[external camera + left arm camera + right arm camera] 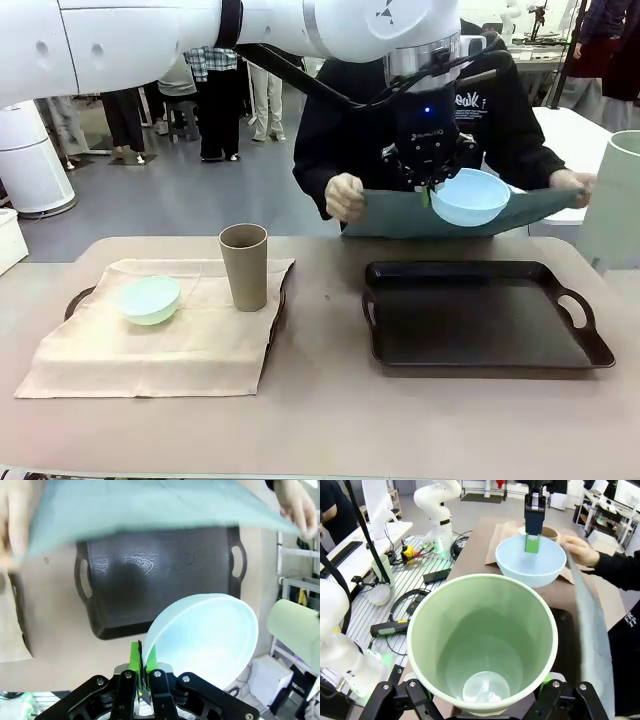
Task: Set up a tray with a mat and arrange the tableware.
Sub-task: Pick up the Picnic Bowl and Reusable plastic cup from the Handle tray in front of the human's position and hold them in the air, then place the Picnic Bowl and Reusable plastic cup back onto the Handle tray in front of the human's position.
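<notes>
Cloth lay first, at the left: a beige mat (160, 330) over a tray (76, 298), with the mint bowl (149, 299) on it and the tan cup (244, 266) upright just beside. Toward the middle the left gripper (428, 186) hung above the table, its fingers (135, 656) pressed together on the rim of the blue bowl (470, 196); it looked light and stiff, so a rim pinch should serve, though matte plastic might swivel in so narrow a bite. Behind it the person's hands (344, 197) stretched a teal mat (400, 216), soft and limp, best taken by its corners. Below sat the black tray (480, 313), bare. At the right the right gripper (475, 692) held the green cup (482, 640) about its sides, fingers spread wide round it. The tabletop (320, 420) was smooth tan; beyond it were a grey floor and people standing.
</notes>
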`<action>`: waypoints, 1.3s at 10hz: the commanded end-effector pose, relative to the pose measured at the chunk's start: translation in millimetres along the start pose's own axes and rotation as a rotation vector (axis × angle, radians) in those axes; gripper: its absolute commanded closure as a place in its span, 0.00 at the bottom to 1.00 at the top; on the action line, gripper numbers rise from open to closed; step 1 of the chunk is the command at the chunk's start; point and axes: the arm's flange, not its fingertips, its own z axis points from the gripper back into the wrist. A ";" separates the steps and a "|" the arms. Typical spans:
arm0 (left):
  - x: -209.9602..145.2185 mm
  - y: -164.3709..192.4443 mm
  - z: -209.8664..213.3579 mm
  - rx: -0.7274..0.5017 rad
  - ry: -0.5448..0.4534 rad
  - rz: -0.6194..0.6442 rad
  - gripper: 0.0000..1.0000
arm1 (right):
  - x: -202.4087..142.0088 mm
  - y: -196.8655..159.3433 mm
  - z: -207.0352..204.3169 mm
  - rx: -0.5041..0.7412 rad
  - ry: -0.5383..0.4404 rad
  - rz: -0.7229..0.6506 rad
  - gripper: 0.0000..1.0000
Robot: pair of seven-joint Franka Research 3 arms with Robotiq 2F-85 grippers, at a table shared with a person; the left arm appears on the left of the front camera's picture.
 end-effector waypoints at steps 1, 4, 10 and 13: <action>0.5 2.2 4.2 -0.020 -0.001 -0.018 1.00 | 1.8 -3.4 4.2 -0.001 0.004 0.019 0.71; 0.5 2.2 4.2 -0.020 -0.001 -0.018 1.00 | 1.8 -3.4 4.2 -0.001 0.004 0.019 0.71; 0.5 2.2 4.2 -0.020 -0.001 -0.018 1.00 | 1.8 -3.4 4.2 -0.001 0.004 0.019 0.71; 0.5 2.2 4.2 -0.020 -0.001 -0.018 1.00 | 1.8 -3.4 4.2 -0.001 0.004 0.019 0.71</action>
